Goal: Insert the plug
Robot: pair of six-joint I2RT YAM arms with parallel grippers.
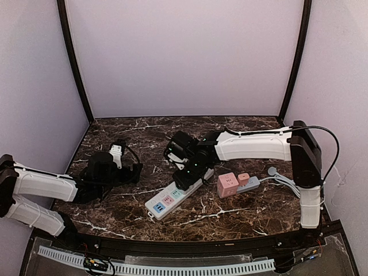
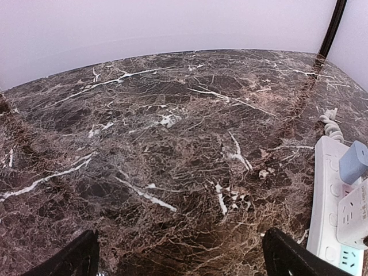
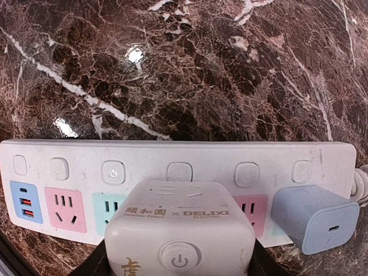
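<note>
While at strip (image 3: pixel 172 156), plug (image 3: pixel 179 227) within pincer (image 1: pixel 188 173).

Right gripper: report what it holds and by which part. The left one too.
The right gripper holds the white cube adapter by two opposite side faces, over the power strip. The left gripper is open and holds nothing.

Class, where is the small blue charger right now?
In the right wrist view, the blue charger sits on the white power strip near its right end, just right of the white cube adapter.
</note>
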